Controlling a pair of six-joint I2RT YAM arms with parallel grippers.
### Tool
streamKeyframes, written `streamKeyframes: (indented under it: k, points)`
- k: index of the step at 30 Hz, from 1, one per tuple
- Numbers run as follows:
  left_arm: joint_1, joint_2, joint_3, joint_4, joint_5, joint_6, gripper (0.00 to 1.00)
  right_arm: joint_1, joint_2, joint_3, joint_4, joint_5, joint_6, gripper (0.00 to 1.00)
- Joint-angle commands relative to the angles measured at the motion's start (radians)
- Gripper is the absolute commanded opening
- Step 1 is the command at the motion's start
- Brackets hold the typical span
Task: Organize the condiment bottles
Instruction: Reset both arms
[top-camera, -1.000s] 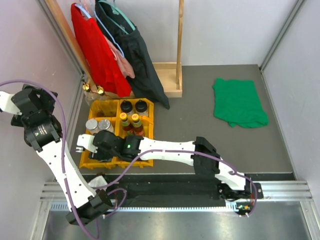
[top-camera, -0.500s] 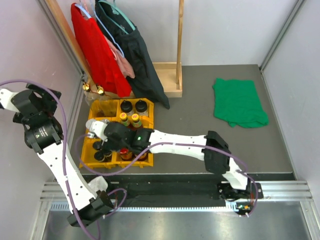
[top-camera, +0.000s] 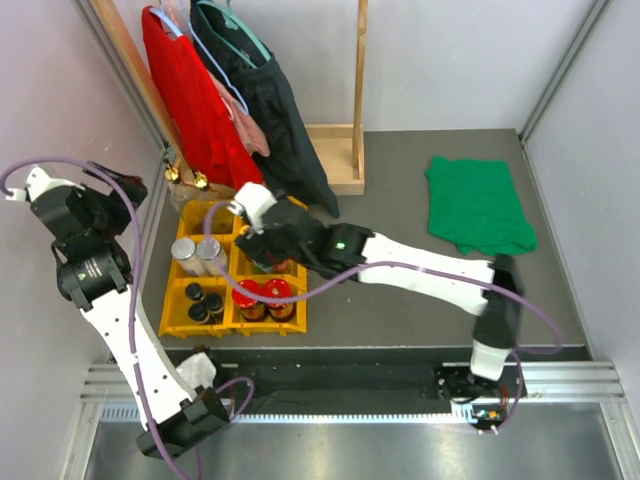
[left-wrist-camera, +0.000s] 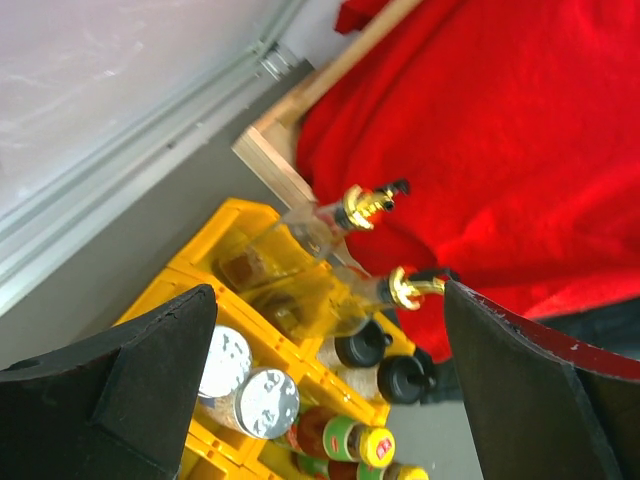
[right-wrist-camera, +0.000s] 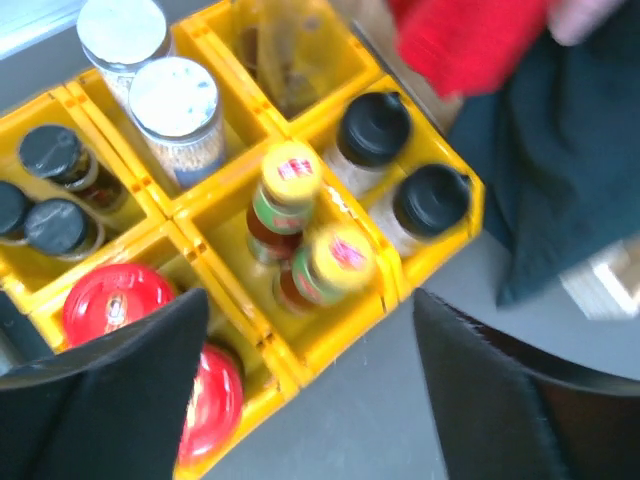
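Right hand (right-wrist-camera: 308, 325) is hovering above the yellow tray (top-camera: 166, 318), its fingers spread and gripping nothing. In its wrist view the two yellow-capped bottles (right-wrist-camera: 290, 172) are standing in the compartment just ahead of the fingertips, roughly midway between them. The two red-lidded jars (right-wrist-camera: 115, 305) are sitting close beside one finger, and the two black-capped jars (right-wrist-camera: 372, 125) are standing in the compartment out beyond the other. The silver-lidded canisters (right-wrist-camera: 172, 95) and the small dark-lidded jars (right-wrist-camera: 50, 150) are sitting farther along the tray. Left hand (left-wrist-camera: 328, 290) is hanging off to the tray's side, also wide apart and empty, facing the tall gold-topped bottles (left-wrist-camera: 405, 287) standing in the far corner compartment in front of a red garment (left-wrist-camera: 520, 120). The tray is resting on the worktop (top-camera: 400, 290)
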Motion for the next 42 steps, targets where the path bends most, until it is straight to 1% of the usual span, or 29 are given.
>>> streamKeyframes:
  k: [1, 2, 3, 5, 6, 7, 8, 10, 11, 13, 14, 16, 17, 18, 20, 27, 30, 34, 35, 38, 42]
  points:
    - [-0.039, -0.029, -0.028, 0.062, 0.076, 0.047, 0.99, -0.032, -0.244, -0.125, 0.0, 0.059, 0.11, 0.92]
    - [-0.066, -0.027, -0.032, 0.061, 0.078, 0.053, 0.99, -0.043, -0.28, -0.155, 0.004, 0.065, 0.122, 0.95]
    - [-0.08, -0.026, -0.038, 0.062, 0.078, 0.062, 0.99, -0.055, -0.348, -0.21, 0.0, 0.066, 0.155, 0.99]
    - [-0.131, -0.023, -0.041, 0.062, 0.079, 0.076, 0.99, -0.098, -0.406, -0.257, -0.017, 0.062, 0.192, 0.99]
    - [-0.151, -0.021, -0.041, 0.061, 0.075, 0.087, 0.99, -0.113, -0.46, -0.299, -0.023, 0.066, 0.227, 0.99]
    - [-0.168, -0.021, -0.04, 0.056, 0.061, 0.093, 0.99, -0.145, -0.479, -0.321, -0.037, 0.073, 0.243, 0.99]
    - [-0.207, -0.022, -0.041, 0.056, 0.056, 0.096, 0.99, -0.159, -0.501, -0.341, -0.048, 0.079, 0.255, 0.99]
    - [-0.249, -0.026, -0.047, 0.056, 0.05, 0.104, 0.99, -0.187, -0.547, -0.392, -0.08, 0.094, 0.298, 0.99]
    - [-0.298, -0.027, -0.054, 0.055, 0.035, 0.108, 0.99, -0.208, -0.559, -0.409, -0.091, 0.102, 0.309, 0.99]
    - [-0.356, -0.032, -0.066, 0.053, 0.01, 0.117, 0.99, -0.228, -0.593, -0.452, -0.13, 0.129, 0.347, 0.99]
    - [-0.42, -0.032, -0.08, 0.052, -0.023, 0.122, 0.99, -0.253, -0.602, -0.465, -0.144, 0.135, 0.36, 0.99]
    - [-0.488, -0.032, -0.095, 0.047, -0.062, 0.131, 0.99, -0.283, -0.639, -0.507, -0.167, 0.143, 0.399, 0.99]
    - [-0.549, -0.029, -0.112, 0.047, -0.082, 0.133, 0.99, -0.316, -0.654, -0.522, -0.183, 0.143, 0.412, 0.99]
    - [-0.574, -0.032, -0.118, 0.041, -0.132, 0.134, 0.99, -0.334, -0.669, -0.551, -0.187, 0.143, 0.435, 0.99]
    - [-0.651, -0.042, -0.141, 0.041, -0.185, 0.13, 0.99, -0.363, -0.717, -0.58, -0.19, 0.136, 0.449, 0.99]
    - [-0.8, -0.125, -0.265, 0.096, -0.26, 0.091, 0.98, -0.465, -0.817, -0.674, -0.219, 0.154, 0.511, 0.99]
    - [-0.872, -0.136, -0.325, 0.102, -0.303, 0.068, 0.99, -0.511, -0.837, -0.705, -0.226, 0.162, 0.534, 0.99]
    - [-0.968, -0.139, -0.377, 0.11, -0.358, 0.05, 0.99, -0.581, -0.851, -0.736, -0.226, 0.133, 0.55, 0.99]
    - [-0.997, -0.144, -0.391, 0.098, -0.396, 0.048, 0.99, -0.606, -0.852, -0.748, -0.224, 0.126, 0.55, 0.99]
    - [-1.018, -0.164, -0.403, 0.06, -0.458, 0.038, 0.99, -0.639, -0.867, -0.768, -0.215, 0.097, 0.555, 0.99]
    - [-1.018, -0.213, -0.434, 0.062, -0.475, 0.044, 0.99, -0.655, -0.883, -0.774, -0.219, 0.091, 0.551, 0.99]
